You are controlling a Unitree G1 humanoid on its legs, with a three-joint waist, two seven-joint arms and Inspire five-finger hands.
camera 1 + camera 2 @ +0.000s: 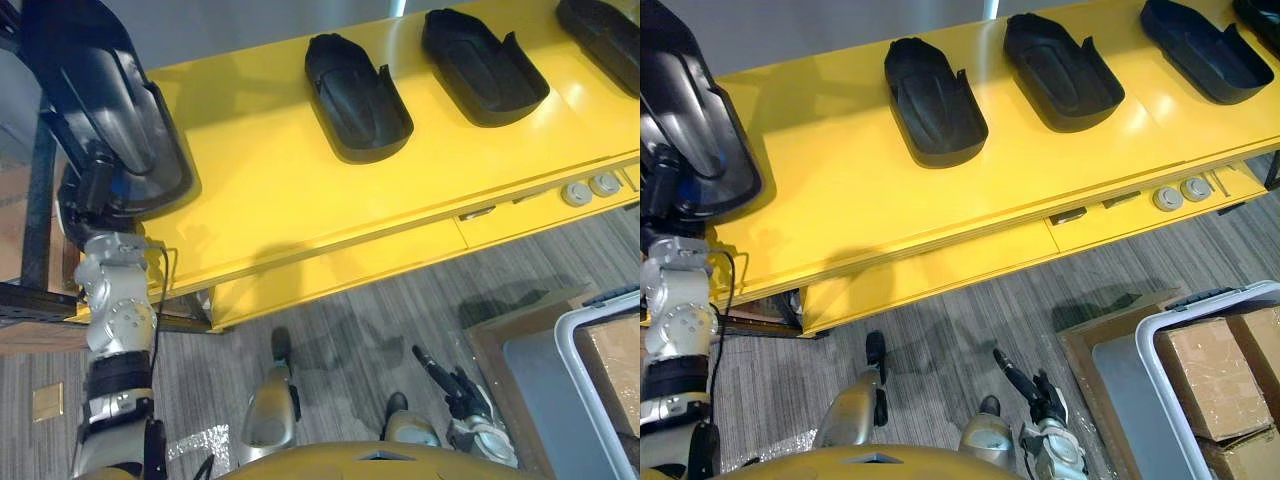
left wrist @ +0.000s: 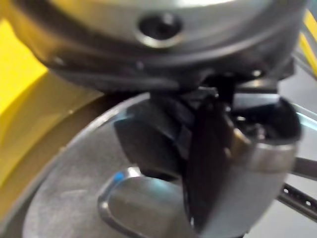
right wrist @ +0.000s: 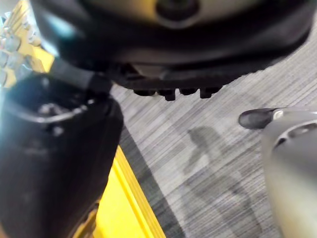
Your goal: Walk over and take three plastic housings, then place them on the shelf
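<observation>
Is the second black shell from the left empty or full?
Empty: the housing lies hollow side up on the shelf, its bare inside showing.

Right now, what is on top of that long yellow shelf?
A row of black housings, hollow side up. Another housing overlaps the shelf's left end in the left hand's grip; whether it touches is hidden.

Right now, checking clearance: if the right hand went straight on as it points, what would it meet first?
Probably the grey floor: the right hand hangs low, pointing down and forward, with nothing between. The yellow shelf lies beyond; depth is unclear.
</observation>
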